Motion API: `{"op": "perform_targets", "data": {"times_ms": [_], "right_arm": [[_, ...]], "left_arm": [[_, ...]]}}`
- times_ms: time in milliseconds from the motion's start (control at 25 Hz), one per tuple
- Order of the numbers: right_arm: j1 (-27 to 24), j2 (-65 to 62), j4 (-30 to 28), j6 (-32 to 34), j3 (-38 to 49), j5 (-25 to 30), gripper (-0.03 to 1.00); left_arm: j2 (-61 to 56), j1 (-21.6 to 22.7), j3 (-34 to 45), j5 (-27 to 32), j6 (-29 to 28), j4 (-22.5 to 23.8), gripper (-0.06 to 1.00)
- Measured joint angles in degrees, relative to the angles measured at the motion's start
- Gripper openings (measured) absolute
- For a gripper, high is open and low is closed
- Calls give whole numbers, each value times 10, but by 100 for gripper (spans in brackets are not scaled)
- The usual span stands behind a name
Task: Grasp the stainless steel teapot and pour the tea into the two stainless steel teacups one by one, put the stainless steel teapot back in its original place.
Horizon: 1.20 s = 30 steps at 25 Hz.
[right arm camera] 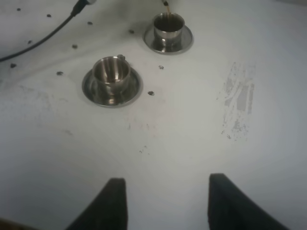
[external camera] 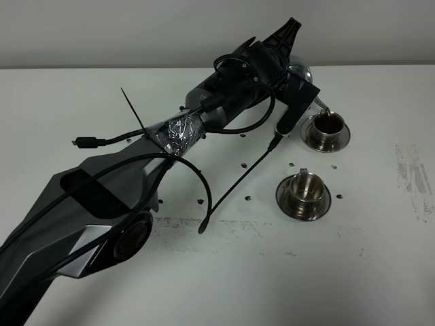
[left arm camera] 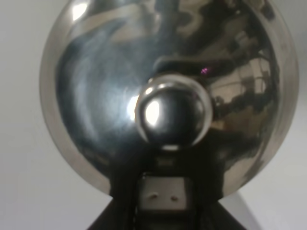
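1. Stainless steel teapot (external camera: 300, 70) is in the air above the far side of the counter (external camera: 204, 285), tipped toward the far teacup (external camera: 328, 124).
2. The left end effector (external camera: 281, 66) is clenched on the stainless steel teapot, which sits right at its tip. In the left wrist view the domed lid (left arm camera: 96, 86) and its round knob (left arm camera: 172, 112) fill the picture directly ahead of the end effector's black body.
3. A thin thread of reddish-brown tea (external camera: 326, 112) falls from the spout into the far teacup, which already holds dark liquid and stands on its saucer (external camera: 326, 140).
4. The near teacup (external camera: 304, 186) stands on its own saucer (external camera: 304, 206), just beside the far pair and closer to the camera. Its inside looks bare steel.
5. The right end effector (right arm camera: 165, 184) hangs released over bare counter, its two dark fingers (right arm camera: 112, 201) spread apart and holding nothing. It is well apart from both teacups and from the teapot.
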Motion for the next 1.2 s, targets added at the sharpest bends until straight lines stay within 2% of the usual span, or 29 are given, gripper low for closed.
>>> {"op": "perform_targets", "data": {"times_ms": [400, 600, 840, 960, 1080, 1200], "right_arm": [[0, 0, 0, 0, 0, -1, 39], [0, 0, 0, 0, 0, -1, 39], [0, 0, 0, 0, 0, 0, 39], [0, 0, 0, 0, 0, 0, 39], [0, 0, 0, 0, 0, 0, 39], [0, 0, 0, 0, 0, 0, 39]], "left_arm": [[-15, 22, 0, 42, -14, -69, 19], [-17, 31, 0, 51, -43, -111, 19], [-48, 39, 13, 90, -112, -181, 19], [-102, 45, 88, 80, -131, -195, 19], [-173, 47, 216, 48, -146, -201, 19], [-238, 55, 336, 18, -182, -234, 19]]}}
